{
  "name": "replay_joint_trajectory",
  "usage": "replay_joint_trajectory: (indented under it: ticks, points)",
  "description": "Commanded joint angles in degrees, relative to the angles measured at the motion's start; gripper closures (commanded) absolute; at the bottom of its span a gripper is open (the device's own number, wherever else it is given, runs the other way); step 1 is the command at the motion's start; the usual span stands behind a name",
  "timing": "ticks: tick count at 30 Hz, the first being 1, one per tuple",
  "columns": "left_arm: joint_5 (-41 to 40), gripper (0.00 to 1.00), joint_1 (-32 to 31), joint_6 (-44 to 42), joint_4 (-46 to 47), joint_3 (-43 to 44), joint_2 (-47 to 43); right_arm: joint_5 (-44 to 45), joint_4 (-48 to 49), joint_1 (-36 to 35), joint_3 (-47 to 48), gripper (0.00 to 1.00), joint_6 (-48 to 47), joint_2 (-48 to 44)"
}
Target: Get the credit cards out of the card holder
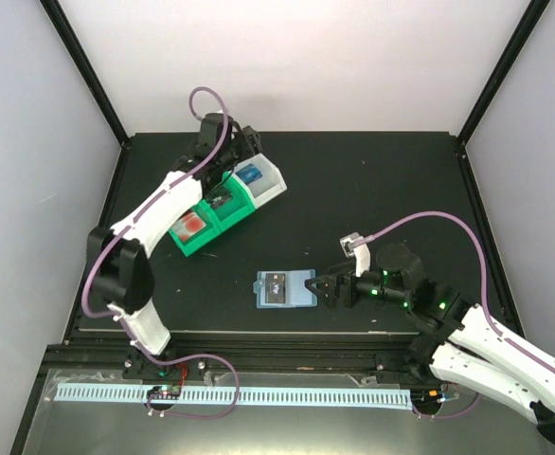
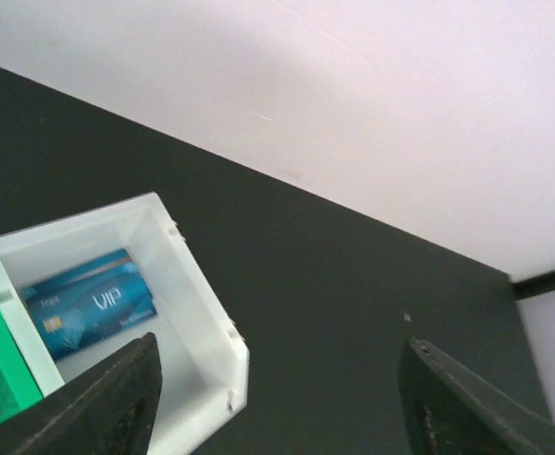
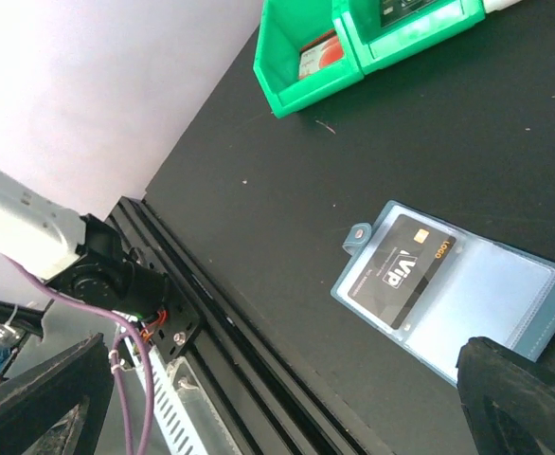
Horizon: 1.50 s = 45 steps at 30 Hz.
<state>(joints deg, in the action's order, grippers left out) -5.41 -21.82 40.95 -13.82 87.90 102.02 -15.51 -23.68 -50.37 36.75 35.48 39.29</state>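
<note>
The pale blue card holder [image 1: 299,289] lies open and flat on the black table, with a black card [image 1: 276,287] in its left panel. In the right wrist view the holder [image 3: 486,289] and black card [image 3: 401,270] are near the right finger. My right gripper [image 1: 323,289] is open and empty, at the holder's right edge. My left gripper [image 1: 246,144] is open and empty above the white bin [image 1: 274,176], which holds a blue card [image 1: 251,175]. The left wrist view shows that blue card [image 2: 90,301] lying in the bin [image 2: 202,313].
Two green bins [image 1: 205,238] stand beside the white bin; one holds a red card [image 1: 192,225], the middle one a dark card [image 1: 223,200]. The right wrist view shows the green bins [image 3: 306,81] and the table's front rail [image 3: 221,313].
</note>
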Motion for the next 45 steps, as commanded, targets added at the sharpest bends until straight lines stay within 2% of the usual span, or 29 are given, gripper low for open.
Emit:
replay_joint_trajectory:
  ticks: [1, 6, 10, 13, 19, 22, 26, 33, 45]
  points:
    - [7.46, 0.22, -0.04, -6.74, -4.63, -4.49, -7.68, 2.48, -1.41, 0.19, 0.14, 0.00, 0.19, -0.22]
    - [14.71, 0.02, 0.02, -12.62, -10.11, -11.23, -16.48, 3.41, 0.17, 0.19, -1.39, 0.01, 1.48, -0.42]
    - [20.45, 0.01, 0.03, -15.56, -12.25, -19.25, -23.66, 3.44, 3.00, 0.22, -3.30, 0.08, 3.40, -0.38]
    - [25.91, 0.01, 0.03, -15.83, -12.12, -25.27, -27.96, 2.84, 6.28, 0.21, -5.34, 0.19, 4.83, 0.05]
    - [34.41, 0.03, 0.03, -15.27, -8.70, -38.06, -38.08, 1.85, 11.44, 0.18, -7.99, 0.54, 8.26, 3.23]
    - [36.97, 0.03, 0.03, -14.12, -5.38, -44.92, -42.40, 1.50, 15.10, 0.18, -9.87, 0.64, 10.57, 5.76]
    - [42.95, 0.09, -0.05, -13.14, -2.53, -51.39, -45.07, 1.83, 18.39, 0.19, -11.09, 0.69, 11.83, 10.18]
    - [45.96, 0.23, -1.16, -8.39, 4.31, -60.14, -47.62, -1.26, 26.66, 0.11, -11.67, 0.74, 13.73, 19.65]
    - [47.75, 0.29, -4.26, 2.09, 18.52, -66.99, -44.24, -3.13, 36.92, 0.12, -8.71, 0.81, 14.28, 36.49]
